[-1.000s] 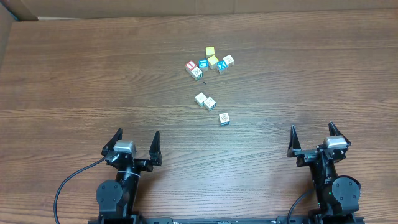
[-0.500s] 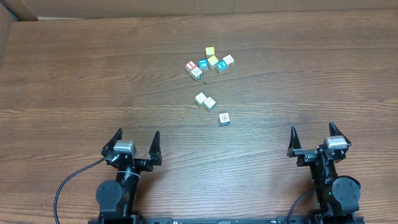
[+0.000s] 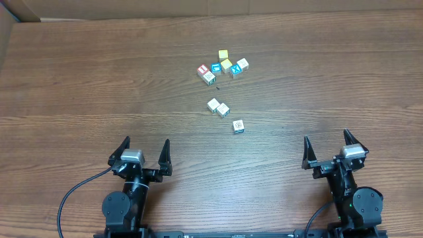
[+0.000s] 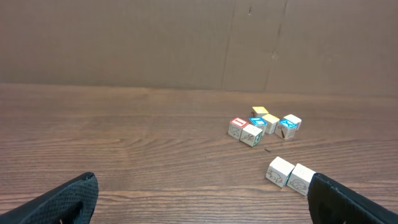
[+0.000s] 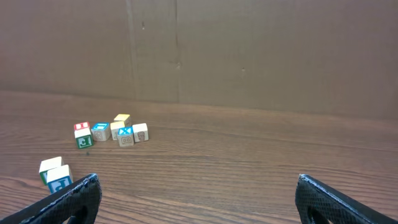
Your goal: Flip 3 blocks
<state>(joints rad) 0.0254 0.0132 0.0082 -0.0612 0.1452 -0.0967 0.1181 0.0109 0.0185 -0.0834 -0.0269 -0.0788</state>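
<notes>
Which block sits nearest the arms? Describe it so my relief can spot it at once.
On the wooden table, find the cluster of colourful cubes at far centre, then come towards the arms past a side-by-side pair of pale cubes. The block lies nearer still, slightly toward the right arm. It alone stands apart, touching nothing, whitish top printed grey.

Brown wood-grain table (image 3: 79, 79), cardboard wall (image 4: 124, 37) behind, even light
</notes>
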